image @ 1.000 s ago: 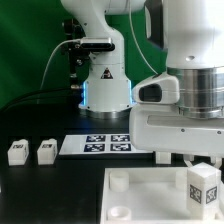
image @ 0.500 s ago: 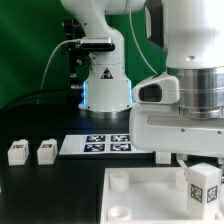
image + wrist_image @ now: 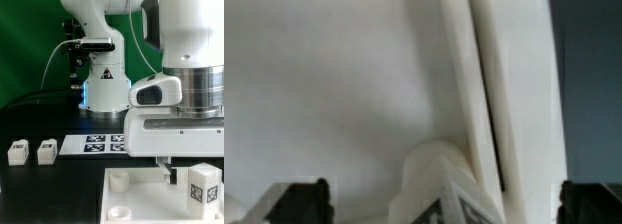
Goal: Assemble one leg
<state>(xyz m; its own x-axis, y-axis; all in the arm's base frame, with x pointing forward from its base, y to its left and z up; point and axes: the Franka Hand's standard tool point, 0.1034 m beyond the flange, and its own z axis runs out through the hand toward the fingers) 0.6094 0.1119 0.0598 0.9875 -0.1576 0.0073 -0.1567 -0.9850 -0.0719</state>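
One leg point(image 3: 203, 189), a chunky white block with a black-and-white tag, stands upright on the white tabletop point(image 3: 150, 197) near its corner on the exterior view's right. My gripper point(image 3: 174, 172) hangs low over the tabletop with its open fingers on either side of this leg. In the wrist view the gripper point(image 3: 441, 205) is open, its dark fingertips point(image 3: 295, 202) far apart over the white surface. A white rounded shape point(image 3: 446, 180) lies between them: the leg on the tabletop. Two more legs point(image 3: 17, 151) point(image 3: 46, 151) stand on the black table at the left.
The marker board point(image 3: 100, 144) lies behind the tabletop. The tabletop has round sockets point(image 3: 119, 182) on its left side. The robot base point(image 3: 105, 85) stands behind the marker board, with cables at the back left.
My arm has moved toward the exterior view's left, still about the leg on the tabletop. That leg stays in place and shows as fully as before.
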